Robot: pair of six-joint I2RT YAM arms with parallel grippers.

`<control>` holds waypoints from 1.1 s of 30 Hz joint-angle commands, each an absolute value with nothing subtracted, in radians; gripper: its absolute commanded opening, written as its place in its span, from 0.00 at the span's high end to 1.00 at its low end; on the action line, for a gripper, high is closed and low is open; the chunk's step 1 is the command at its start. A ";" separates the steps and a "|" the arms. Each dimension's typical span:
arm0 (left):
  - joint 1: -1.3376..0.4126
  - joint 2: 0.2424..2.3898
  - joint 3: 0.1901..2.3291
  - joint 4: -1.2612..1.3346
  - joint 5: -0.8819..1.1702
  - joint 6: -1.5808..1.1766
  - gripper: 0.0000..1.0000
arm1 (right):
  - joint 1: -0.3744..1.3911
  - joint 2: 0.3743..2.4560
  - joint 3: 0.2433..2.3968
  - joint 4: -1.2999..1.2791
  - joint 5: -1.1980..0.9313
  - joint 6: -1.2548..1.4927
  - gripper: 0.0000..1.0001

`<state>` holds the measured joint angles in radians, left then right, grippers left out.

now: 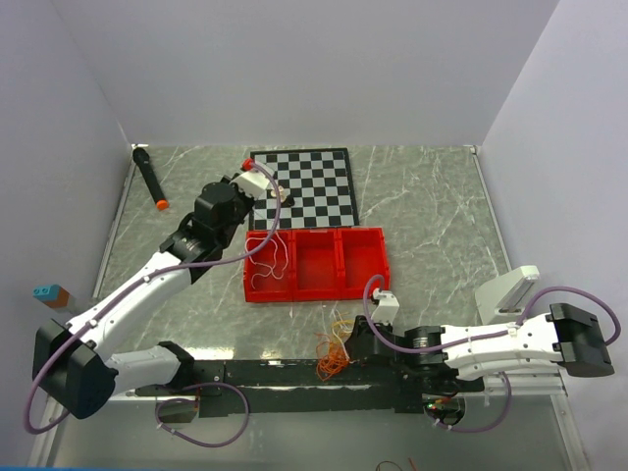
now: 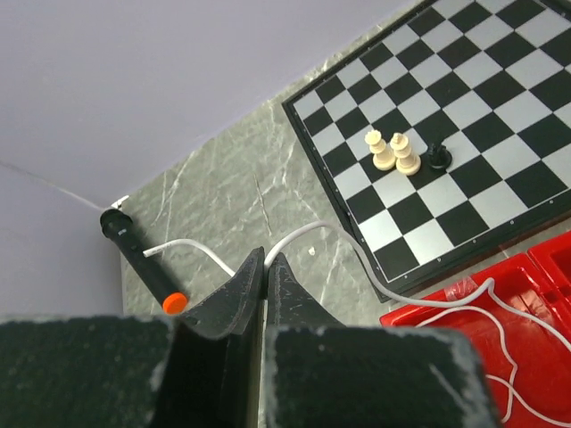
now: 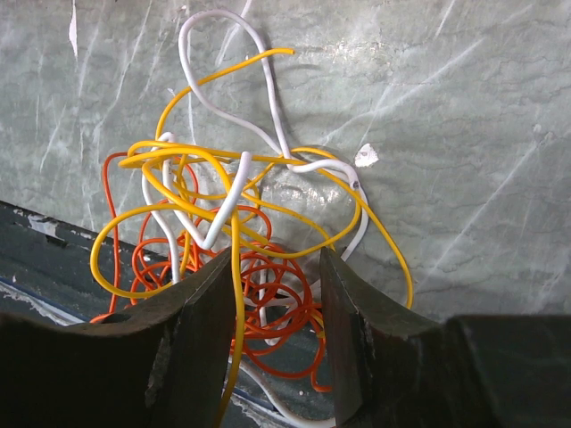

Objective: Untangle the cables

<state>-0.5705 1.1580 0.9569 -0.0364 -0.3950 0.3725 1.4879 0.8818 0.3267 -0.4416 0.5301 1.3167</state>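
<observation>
My left gripper (image 2: 266, 260) pinched shut on a white cable (image 2: 310, 227) at lower centre, cable trailing into the red tray (image 2: 412, 317) at lower right, my right gripper (image 3: 272, 259) partly open over the yellow, orange and white tangle (image 3: 223, 232) mid-frame

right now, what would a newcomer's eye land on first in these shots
First, the knotted bundle of thin yellow, orange and white cords at the near edge of the marbled grey table, with the open right gripper straddling it. Next, the bright red three-compartment plastic tray mid-table. A thin white cord runs from its left compartment up to the shut left gripper.
</observation>
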 commanded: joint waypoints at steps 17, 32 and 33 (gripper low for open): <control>-0.664 1.279 0.950 -0.262 -0.350 0.331 0.99 | 1.499 0.870 0.324 -0.466 0.537 1.350 0.51; -0.802 1.305 0.832 -0.278 -0.413 0.327 0.99 | 1.499 0.859 0.319 -0.474 0.538 1.355 0.51; -0.804 1.302 0.822 -0.272 -0.411 0.327 0.99 | 1.499 0.861 0.319 -0.474 0.538 1.355 0.51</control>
<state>-0.8047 1.2976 0.8597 -0.3084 -0.3470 0.3199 1.4879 0.8738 0.3267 -0.4603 0.5301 1.3399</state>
